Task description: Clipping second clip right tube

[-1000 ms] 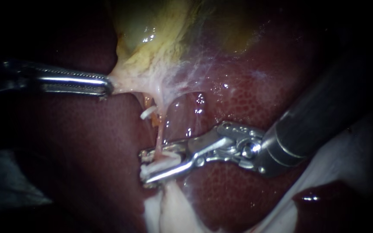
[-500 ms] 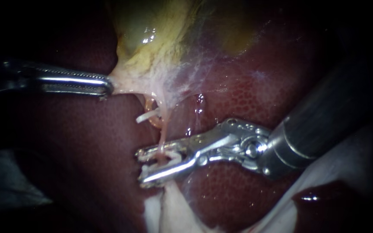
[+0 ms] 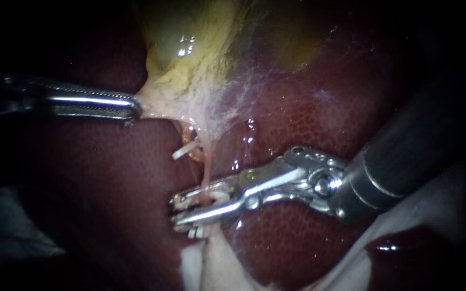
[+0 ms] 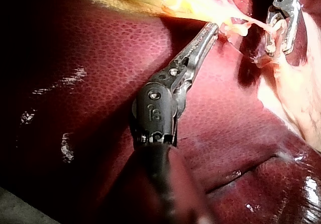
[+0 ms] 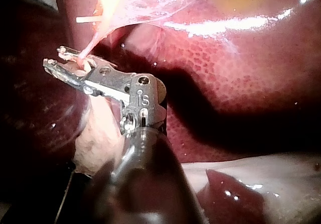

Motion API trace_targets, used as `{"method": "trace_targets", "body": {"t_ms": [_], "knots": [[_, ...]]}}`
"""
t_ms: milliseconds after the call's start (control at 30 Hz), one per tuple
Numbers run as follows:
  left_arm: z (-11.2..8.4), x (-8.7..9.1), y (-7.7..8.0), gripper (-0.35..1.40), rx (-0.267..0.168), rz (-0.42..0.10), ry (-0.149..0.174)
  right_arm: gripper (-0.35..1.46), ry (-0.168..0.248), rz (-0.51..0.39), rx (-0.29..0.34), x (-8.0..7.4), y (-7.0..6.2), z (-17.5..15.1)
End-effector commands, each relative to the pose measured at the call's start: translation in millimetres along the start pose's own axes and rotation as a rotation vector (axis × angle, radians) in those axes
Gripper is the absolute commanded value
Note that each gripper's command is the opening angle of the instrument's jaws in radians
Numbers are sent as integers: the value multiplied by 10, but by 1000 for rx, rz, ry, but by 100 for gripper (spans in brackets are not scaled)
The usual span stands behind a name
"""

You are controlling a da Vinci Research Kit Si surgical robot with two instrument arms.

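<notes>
Light: bright mid-view in the endoscope, fading to black toward every edge.
Glare: wet glints on the gallbladder [image 3: 182,46] and liver [image 3: 308,124]; a white streak along the left instrument [image 3: 134,106].
Shadow: dark band across the liver beside the right instrument [image 5: 54,56].

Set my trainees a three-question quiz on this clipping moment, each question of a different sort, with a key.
1. True or false: the left instrument has its jaws open, holding nothing.
2. What do the jaws of the right instrument hold between them? A) a thin pale tube B) a loose thread C) nothing
3. Fill in: a separate white clip shows between the right instrument's jaws and the ____.
Key: 1 false, they are shut on pale tissue at the edge of the gallbladder; 2 A; 3 gallbladder.
</notes>
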Motion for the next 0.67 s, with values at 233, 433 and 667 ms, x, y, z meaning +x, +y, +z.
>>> {"method": "trace_targets", "body": {"t_ms": [233, 433, 667], "knots": [[1, 0, 0, -35, 1, 0, 0, -35, -1, 39, 0, -3, 1, -3], [1, 0, 0, -35, 1, 0, 0, -35, -1, 37, 3, -7, 2, -2], [2, 0, -2, -35, 1, 0, 0, -35, -3, 37, 4, -7, 4, -1]]}}
